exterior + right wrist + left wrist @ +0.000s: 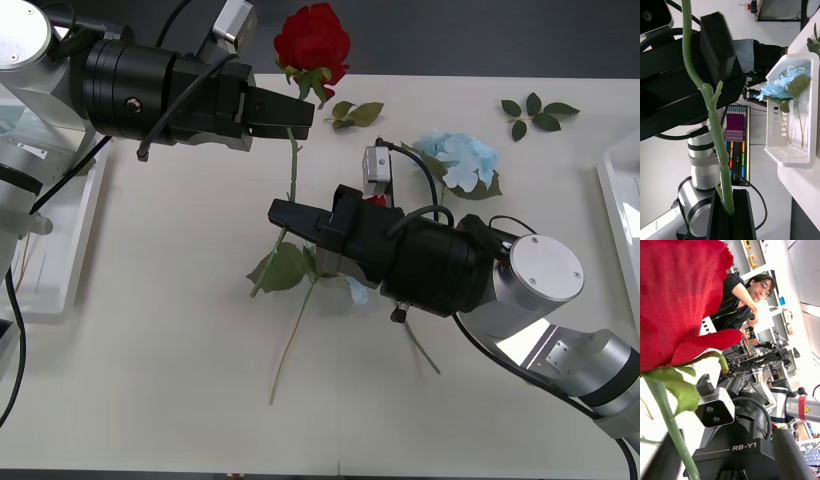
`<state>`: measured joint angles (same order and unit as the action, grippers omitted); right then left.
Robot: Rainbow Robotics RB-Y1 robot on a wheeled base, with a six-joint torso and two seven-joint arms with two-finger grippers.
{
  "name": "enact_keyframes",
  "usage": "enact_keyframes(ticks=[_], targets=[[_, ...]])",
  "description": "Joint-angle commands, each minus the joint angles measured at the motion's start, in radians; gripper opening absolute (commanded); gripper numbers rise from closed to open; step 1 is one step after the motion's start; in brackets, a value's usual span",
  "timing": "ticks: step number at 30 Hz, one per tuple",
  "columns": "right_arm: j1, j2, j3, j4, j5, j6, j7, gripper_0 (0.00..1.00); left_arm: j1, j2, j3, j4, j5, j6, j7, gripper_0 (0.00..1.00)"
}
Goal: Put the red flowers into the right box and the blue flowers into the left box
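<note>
One red flower (312,40) plainly counted, raised over the table (150,380); a red speck behind the right arm's camera too small to tell. Long axis running away from the robot, bloom at the far end past the table's far edge, bare stem tip at the near end, leaves just under the bloom.

Two grippers on that one stem. Right gripper (275,212) about midway along it, black jaws pressed together and pinching the stem. Left gripper (305,112) just below the bloom, jaws spread with the stem between them, nearer one finger.

At least three blue flowers: one (460,160) lying on the table beyond the right arm, head toward the far edge; one partly hidden under the right gripper; another inside the left box (790,159), stem along the box's length. Right box (618,170) cut off at the table's right side.

Two loose leaf sprigs (540,110) near the far edge, well apart.
</note>
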<state>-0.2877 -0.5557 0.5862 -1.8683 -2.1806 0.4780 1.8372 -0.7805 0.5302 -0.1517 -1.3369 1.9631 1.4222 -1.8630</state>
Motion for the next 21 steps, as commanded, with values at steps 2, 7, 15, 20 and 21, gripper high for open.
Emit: enact_keyframes(ticks=[2,7,15,20,21], targets=[[-0.025,0.014,-0.025,-0.034,-0.008,0.007,-0.035,0.00,0.003,-0.013,0.006,-0.011,0.010,-0.005,-0.035,1.00],[-0.031,-0.024,-0.029,-0.034,-0.016,0.019,-0.041,0.00,0.003,-0.013,0.006,-0.011,0.010,-0.005,-0.035,1.00],[-0.041,-0.174,-0.088,-0.034,-0.002,0.082,-0.205,0.00,0.027,-0.029,-0.002,-0.002,0.008,-0.011,-0.036,1.00],[-0.041,-0.339,-0.183,-0.032,0.147,0.192,-0.412,0.00,0.033,-0.016,0.004,-0.002,0.010,-0.026,-0.036,1.00],[-0.041,-0.375,-0.203,-0.034,0.182,0.217,-0.455,0.00,0.033,-0.010,0.004,-0.002,0.010,-0.025,-0.036,1.00]])
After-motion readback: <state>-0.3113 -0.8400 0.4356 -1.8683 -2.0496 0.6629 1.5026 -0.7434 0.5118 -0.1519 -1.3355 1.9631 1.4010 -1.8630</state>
